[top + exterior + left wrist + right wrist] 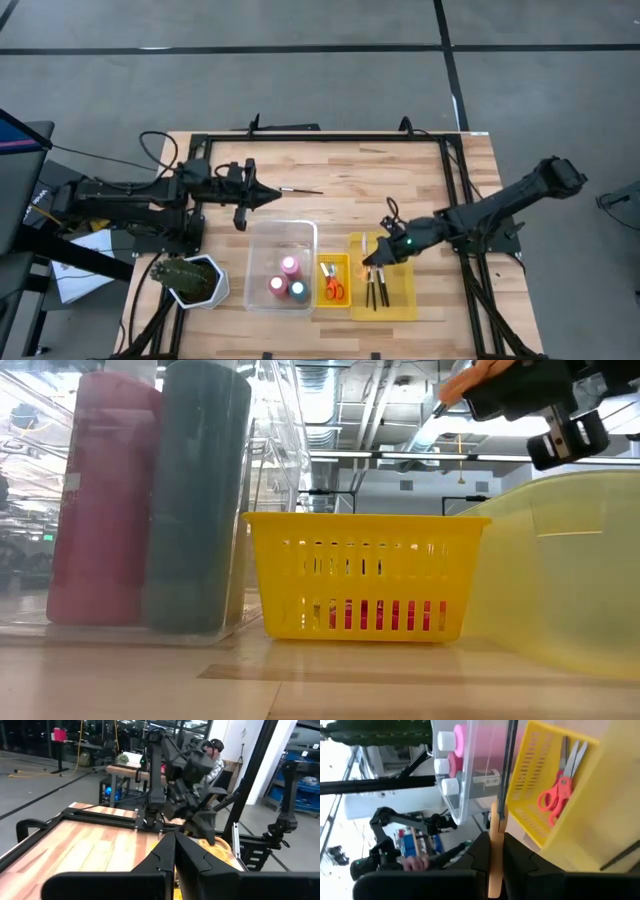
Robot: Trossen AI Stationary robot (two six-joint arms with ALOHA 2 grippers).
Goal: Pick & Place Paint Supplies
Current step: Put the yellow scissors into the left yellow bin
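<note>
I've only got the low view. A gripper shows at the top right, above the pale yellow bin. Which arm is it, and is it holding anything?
Observer: That's the right gripper, shut on a pair of scissors, over the yellow bin.
Operator: What's inside that bin? I only see its wall.
Observer: A few dark brushes lie in it, side by side.
Operator: And the left arm?
Observer: The left gripper is shut and empty, above bare table behind the clear bin. A loose paintbrush lies on the wood just past its tips.
</note>
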